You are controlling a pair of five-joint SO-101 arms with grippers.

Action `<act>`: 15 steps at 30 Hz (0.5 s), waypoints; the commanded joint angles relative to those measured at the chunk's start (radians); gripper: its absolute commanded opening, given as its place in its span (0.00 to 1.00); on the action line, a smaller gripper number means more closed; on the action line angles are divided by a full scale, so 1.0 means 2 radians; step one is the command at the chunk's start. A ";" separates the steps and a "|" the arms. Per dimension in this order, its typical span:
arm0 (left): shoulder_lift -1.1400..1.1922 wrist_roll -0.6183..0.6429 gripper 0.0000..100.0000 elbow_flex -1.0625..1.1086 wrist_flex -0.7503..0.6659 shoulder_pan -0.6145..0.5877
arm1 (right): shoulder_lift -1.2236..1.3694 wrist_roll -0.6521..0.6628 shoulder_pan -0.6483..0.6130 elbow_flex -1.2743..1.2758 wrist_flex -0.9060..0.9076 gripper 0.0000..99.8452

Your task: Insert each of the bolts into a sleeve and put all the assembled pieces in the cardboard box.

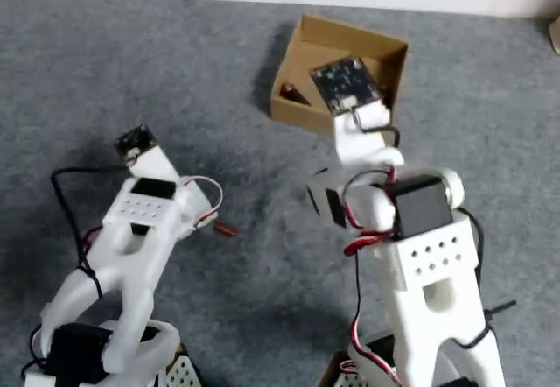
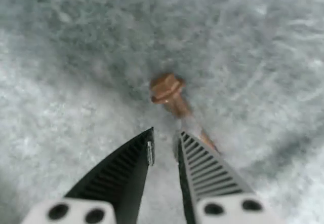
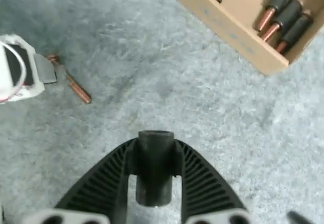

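Note:
A copper bolt (image 2: 168, 93) lies on the grey carpet just beyond my left gripper (image 2: 166, 135). That gripper is open by a narrow gap with nothing between its fingers, and the bolt's shaft runs under one fingertip (image 2: 188, 144). From above, the bolt (image 1: 224, 228) sits beside the left arm's tip. My right gripper (image 3: 154, 150) is shut on a black sleeve (image 3: 154, 165), held upright above the carpet near the cardboard box (image 3: 238, 36). Four assembled pieces (image 3: 284, 12) lie in the box. The same bolt (image 3: 71, 83) appears farther off, next to the left gripper (image 3: 20, 69).
The cardboard box (image 1: 306, 116) stands at the back centre-right, partly under the right arm's wrist camera (image 1: 348, 85). Open carpet (image 1: 262, 273) lies between the two arms. A pale wall edge runs along the far side.

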 commanded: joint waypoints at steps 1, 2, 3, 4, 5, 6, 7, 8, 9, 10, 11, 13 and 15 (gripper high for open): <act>-0.006 0.005 0.09 -0.072 0.065 0.012 | -0.026 0.007 0.016 0.016 -0.020 0.00; -0.006 0.005 0.09 -0.085 0.081 0.013 | -0.029 0.012 0.016 0.018 -0.020 0.00; -0.005 0.005 0.09 -0.092 0.091 0.016 | -0.030 0.022 0.016 0.020 -0.020 0.00; -0.003 0.005 0.09 -0.091 0.096 0.016 | -0.031 0.027 0.016 0.020 -0.020 0.00; -0.001 0.005 0.09 -0.086 0.091 0.016 | -0.031 0.028 0.016 0.020 -0.020 0.00; 0.000 0.005 0.09 -0.078 0.079 0.013 | -0.031 0.028 0.016 0.020 -0.020 0.00; 0.000 0.005 0.09 -0.064 0.060 0.012 | -0.031 0.028 0.016 0.020 -0.020 0.00; 0.000 0.005 0.09 -0.047 0.036 0.008 | -0.031 0.028 0.016 0.020 -0.020 0.00; 0.000 0.005 0.09 -0.030 0.011 0.006 | -0.031 0.028 0.016 0.020 -0.020 0.00; 0.000 0.005 0.09 -0.016 -0.012 0.005 | -0.031 0.029 0.016 0.020 -0.020 0.00; 0.000 0.005 0.09 -0.001 -0.032 0.005 | -0.031 0.029 0.016 0.020 -0.020 0.00; 0.000 0.005 0.09 0.020 -0.065 0.006 | -0.031 0.030 0.016 0.020 -0.020 0.00; 0.000 0.004 0.09 0.033 -0.087 0.007 | -0.031 0.030 0.016 0.020 -0.020 0.00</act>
